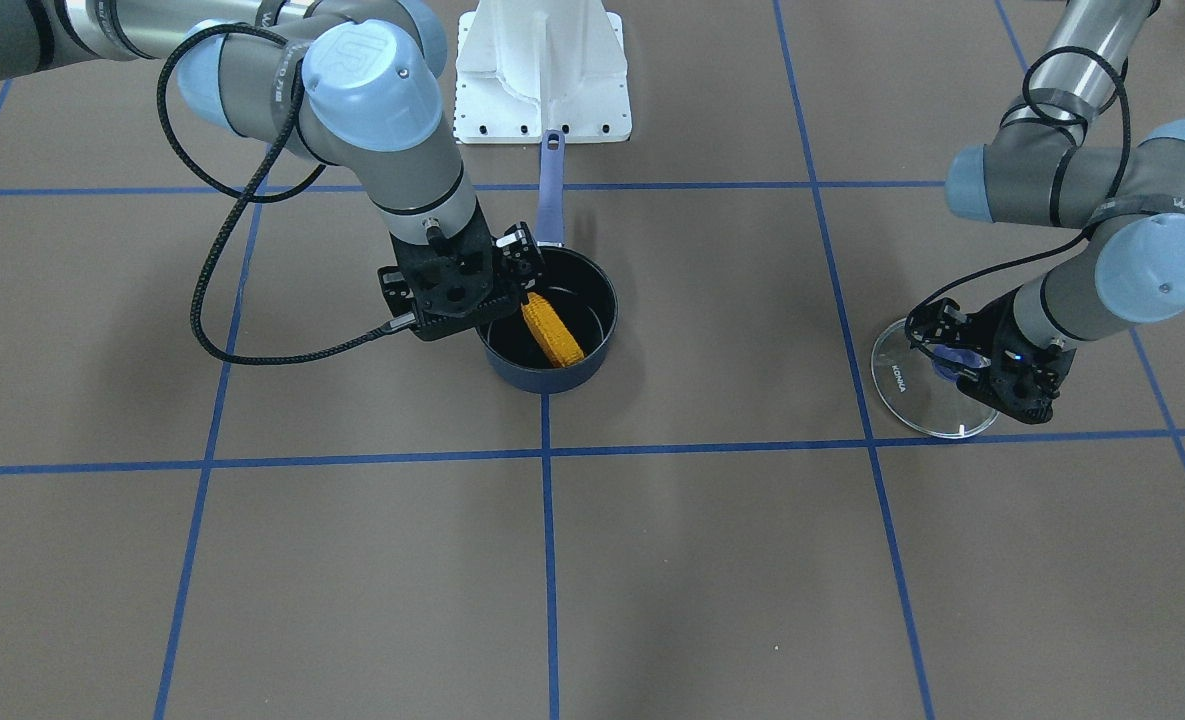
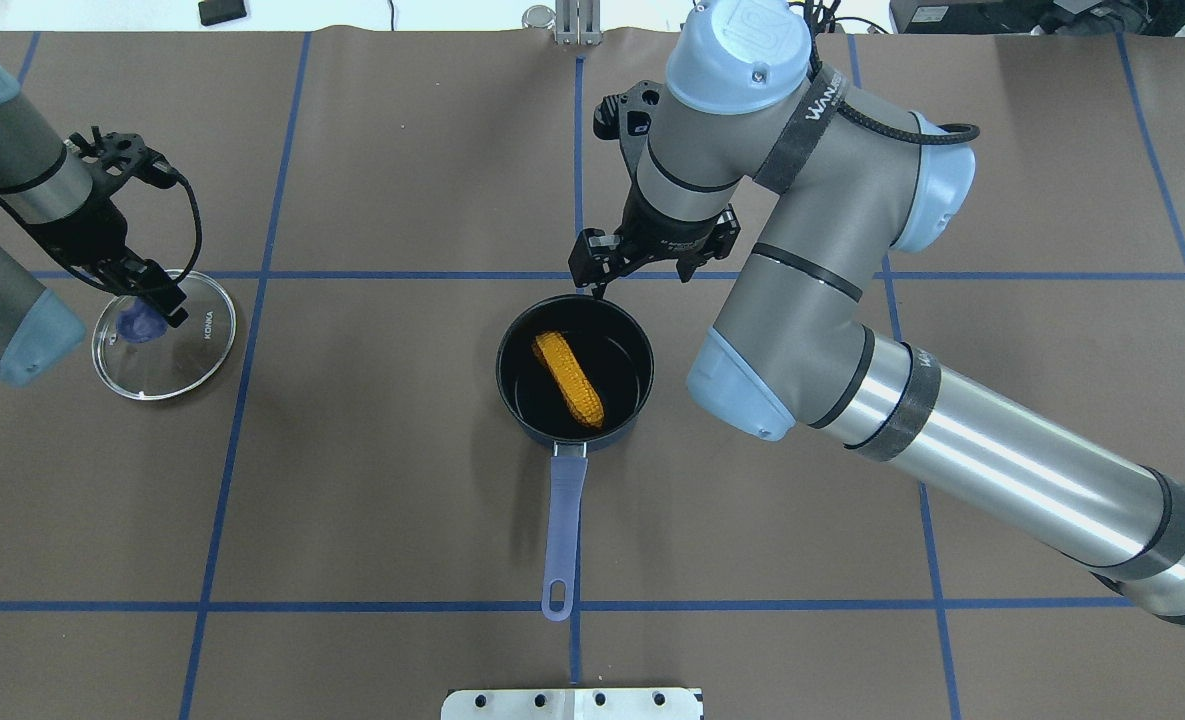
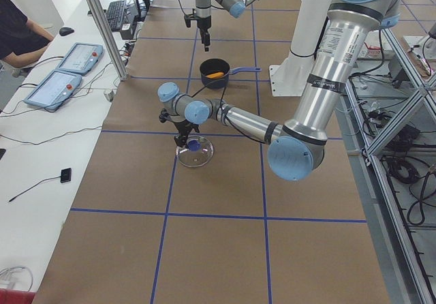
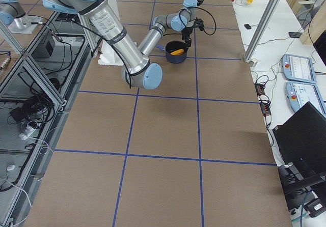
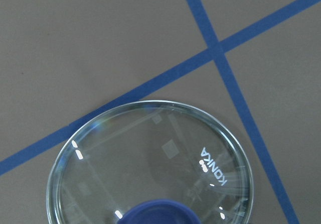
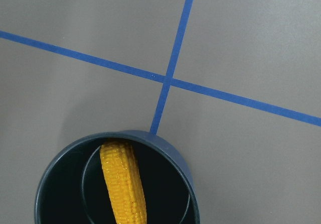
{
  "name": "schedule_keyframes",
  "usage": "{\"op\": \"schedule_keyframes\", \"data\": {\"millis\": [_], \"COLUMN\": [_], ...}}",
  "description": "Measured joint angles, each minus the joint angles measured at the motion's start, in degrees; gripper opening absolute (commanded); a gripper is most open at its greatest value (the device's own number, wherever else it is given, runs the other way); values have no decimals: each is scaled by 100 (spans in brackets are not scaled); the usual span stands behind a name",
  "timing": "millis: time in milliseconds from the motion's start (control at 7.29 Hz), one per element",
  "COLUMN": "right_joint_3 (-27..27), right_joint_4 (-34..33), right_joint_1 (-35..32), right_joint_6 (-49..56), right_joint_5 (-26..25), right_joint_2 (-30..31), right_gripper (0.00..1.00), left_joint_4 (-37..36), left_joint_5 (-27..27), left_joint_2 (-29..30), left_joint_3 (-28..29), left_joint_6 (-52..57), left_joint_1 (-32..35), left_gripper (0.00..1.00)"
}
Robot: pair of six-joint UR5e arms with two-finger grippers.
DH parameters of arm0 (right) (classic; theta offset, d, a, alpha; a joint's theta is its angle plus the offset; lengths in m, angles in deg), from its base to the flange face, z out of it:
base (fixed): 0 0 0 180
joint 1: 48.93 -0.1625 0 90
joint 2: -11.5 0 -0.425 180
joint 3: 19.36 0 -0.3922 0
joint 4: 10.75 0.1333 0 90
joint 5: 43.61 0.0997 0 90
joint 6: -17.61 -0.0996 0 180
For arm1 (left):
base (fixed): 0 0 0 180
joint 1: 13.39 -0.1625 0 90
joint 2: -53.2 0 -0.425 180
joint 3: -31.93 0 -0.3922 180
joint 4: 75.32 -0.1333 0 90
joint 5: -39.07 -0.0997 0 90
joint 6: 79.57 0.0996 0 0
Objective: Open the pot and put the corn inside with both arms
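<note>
The dark blue pot (image 2: 512, 395) stands open at the table's middle, its handle (image 2: 562, 520) pointing toward the robot. The orange-yellow corn (image 2: 569, 378) lies inside it, also in the front view (image 1: 552, 330) and the right wrist view (image 6: 124, 184). My right gripper (image 2: 640, 280) hovers over the pot's far rim, open and empty. The glass lid (image 2: 187, 350) lies flat on the table at the left. My left gripper (image 2: 147, 300) is down at its blue knob (image 2: 135, 324). Its fingers are open and do not grip the knob.
A white mounting base (image 1: 542, 70) stands at the robot's side of the table, just behind the pot handle. Blue tape lines (image 2: 580, 170) divide the brown tabletop. A desk with control pads and a person (image 3: 13, 31) runs along the table's far side.
</note>
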Motion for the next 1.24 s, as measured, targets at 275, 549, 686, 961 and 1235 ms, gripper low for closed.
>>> {"op": "schedule_keyframes", "data": {"millis": [275, 549, 686, 961, 1235], "right_joint_3": [54, 93, 102, 109, 94], "right_joint_4": [38, 98, 111, 69, -165], "right_joint_1": [-297, -851, -1214, -1998, -2677], "right_joint_6": [-1, -1, 49, 938, 2386], "right_joint_5": [-103, -234, -219, 24, 161], "right_joint_2": [202, 469, 751, 1408, 2008], "right_gripper": [100, 100, 100, 100, 100], "left_joint_4": [-37, -88, -154, -287, -401], "left_joint_5": [-32, -33, -16, 20, 54], "left_joint_2": [162, 252, 256, 248, 147], "left_joint_3": [-19, -15, -17, -14, -3], "left_joint_6": [-4, 11, 60, 301, 716], "left_joint_1": [499, 1163, 1421, 1713, 1859], "left_gripper": [99, 98, 98, 99, 99]}}
